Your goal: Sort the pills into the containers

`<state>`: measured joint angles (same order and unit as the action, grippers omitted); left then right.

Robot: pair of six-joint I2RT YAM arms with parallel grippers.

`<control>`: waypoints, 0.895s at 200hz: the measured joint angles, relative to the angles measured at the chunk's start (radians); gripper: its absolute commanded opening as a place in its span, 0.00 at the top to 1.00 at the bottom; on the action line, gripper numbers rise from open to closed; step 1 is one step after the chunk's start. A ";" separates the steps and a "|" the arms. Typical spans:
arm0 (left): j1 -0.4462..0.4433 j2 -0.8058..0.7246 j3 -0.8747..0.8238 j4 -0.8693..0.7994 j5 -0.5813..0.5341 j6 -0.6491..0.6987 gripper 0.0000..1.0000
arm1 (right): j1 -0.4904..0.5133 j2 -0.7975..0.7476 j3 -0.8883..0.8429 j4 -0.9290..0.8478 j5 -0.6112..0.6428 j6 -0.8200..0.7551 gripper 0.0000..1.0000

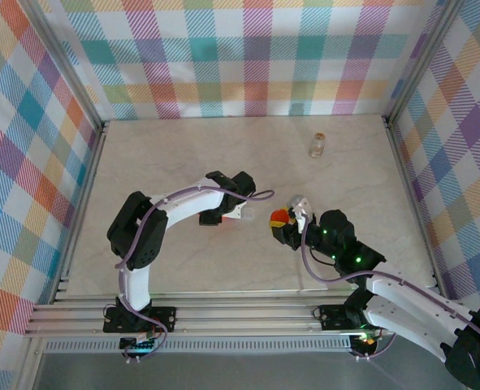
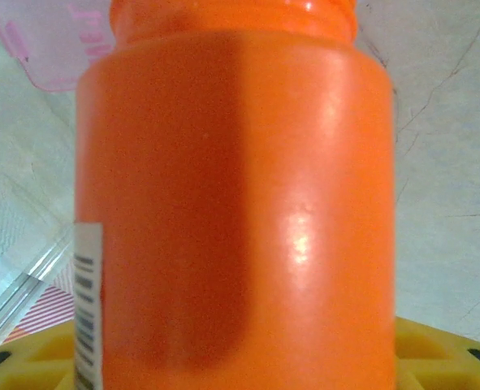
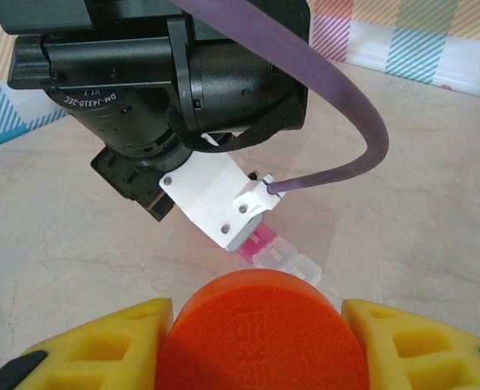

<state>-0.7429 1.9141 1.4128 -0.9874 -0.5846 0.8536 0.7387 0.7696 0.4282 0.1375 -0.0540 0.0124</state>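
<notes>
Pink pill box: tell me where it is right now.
In the right wrist view, the pink pill box lies on the table just beyond the orange cap, close under the left arm.

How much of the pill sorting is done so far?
Done: the orange cap looks off, pinched in the right gripper. In hand: the left gripper holds the orange bottle near the pink pill box. Left: probably tipping pills out and sorting them into the box.
</notes>
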 measured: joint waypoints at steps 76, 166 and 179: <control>0.014 -0.030 -0.019 0.014 0.003 -0.001 1.00 | 0.000 0.000 0.000 0.000 -0.003 0.000 0.82; 0.052 -0.109 -0.119 0.078 0.091 -0.084 1.00 | 0.000 0.010 0.000 0.000 -0.004 0.000 0.82; 0.059 -0.132 -0.155 0.105 0.107 -0.101 1.00 | 0.000 0.013 0.000 0.000 -0.006 0.000 0.82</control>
<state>-0.6838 1.7817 1.2579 -0.8829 -0.4774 0.7528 0.7387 0.7826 0.4282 0.1375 -0.0601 0.0124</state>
